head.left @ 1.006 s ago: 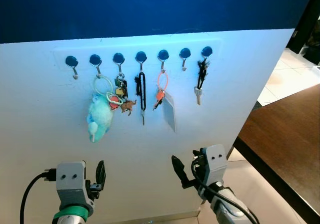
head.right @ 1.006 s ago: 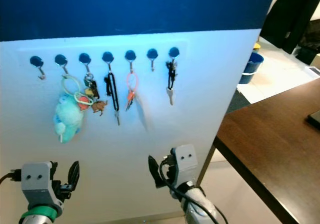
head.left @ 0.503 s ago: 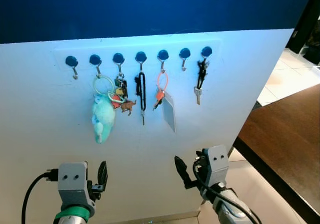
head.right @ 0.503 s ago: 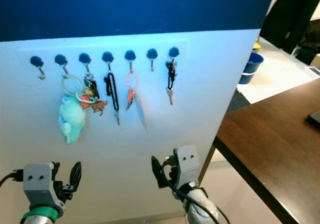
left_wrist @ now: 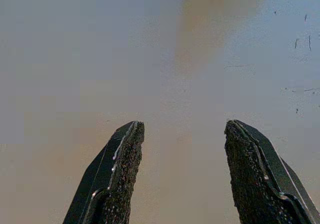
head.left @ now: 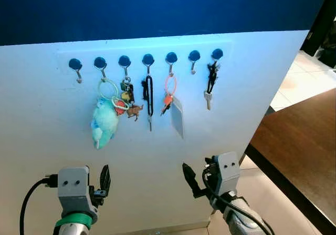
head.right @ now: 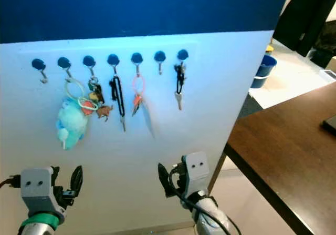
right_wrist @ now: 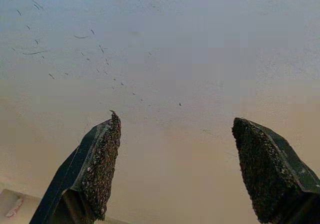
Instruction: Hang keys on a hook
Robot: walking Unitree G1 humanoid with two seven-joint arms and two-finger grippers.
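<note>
Seven blue-capped hooks run in a row across the white wall panel (head.left: 63, 119). The first hook (head.left: 76, 67) and sixth hook (head.left: 194, 58) are bare. A teal plush keychain (head.left: 104, 125) hangs on the second hook, a colourful key bunch (head.left: 126, 101) on the third, and a black-strapped key (head.left: 149, 95) on the fourth. An orange ring with a white tag (head.left: 171, 95) hangs on the fifth and a black-corded key (head.left: 209, 89) on the seventh. My left gripper (left_wrist: 181, 134) and right gripper (right_wrist: 175, 129) are low, well below the hooks, facing the wall. Both are open and hold nothing.
A dark wooden table (head.left: 304, 145) stands close on the right, past the panel's edge. A blue bucket (head.right: 262, 72) sits on the pale tiled floor (head.left: 304, 77) beyond it. Dark blue wall (head.left: 157, 9) rises above the panel.
The teal plush keychain swung a little right, then back left on its hook. Both grippers stay low and open, with only slight shifts.
</note>
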